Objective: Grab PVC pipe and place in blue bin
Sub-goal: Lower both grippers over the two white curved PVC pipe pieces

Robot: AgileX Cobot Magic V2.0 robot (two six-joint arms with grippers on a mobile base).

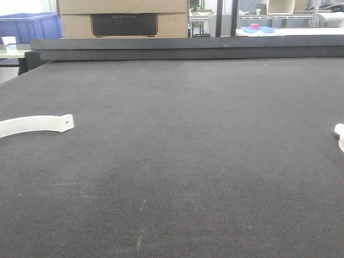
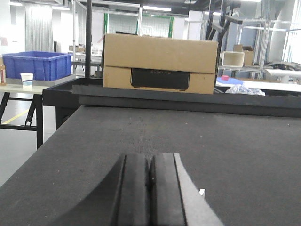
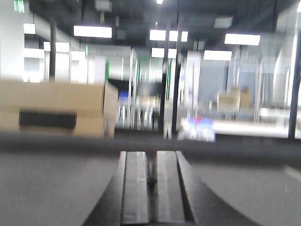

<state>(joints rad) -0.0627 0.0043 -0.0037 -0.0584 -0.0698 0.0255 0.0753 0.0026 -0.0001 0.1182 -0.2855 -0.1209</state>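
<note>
Exterior front-facing view, white curved plastic strip (image 1: 35, 125) mid-left, blue plastic bin (image 1: 29, 26) upper left, left gripper (image 2: 150, 188) and right gripper (image 3: 151, 188) clenched, empty.

white curved strip (image 1: 35, 124) flat on dark table (image 1: 177, 161), left edge; blue bin (image 1: 32, 26), cardboard box (image 1: 123, 19) behind.

Industrial workshop floor: a dark felt-topped counter (image 1: 177, 161) faces a cardboard box (image 2: 160, 61) and a blue plastic bin (image 2: 37, 65), amid metal-frame racks (image 2: 244, 28), strip ceiling lights (image 3: 92, 31) and yellow floor tape (image 2: 16, 117).
</note>
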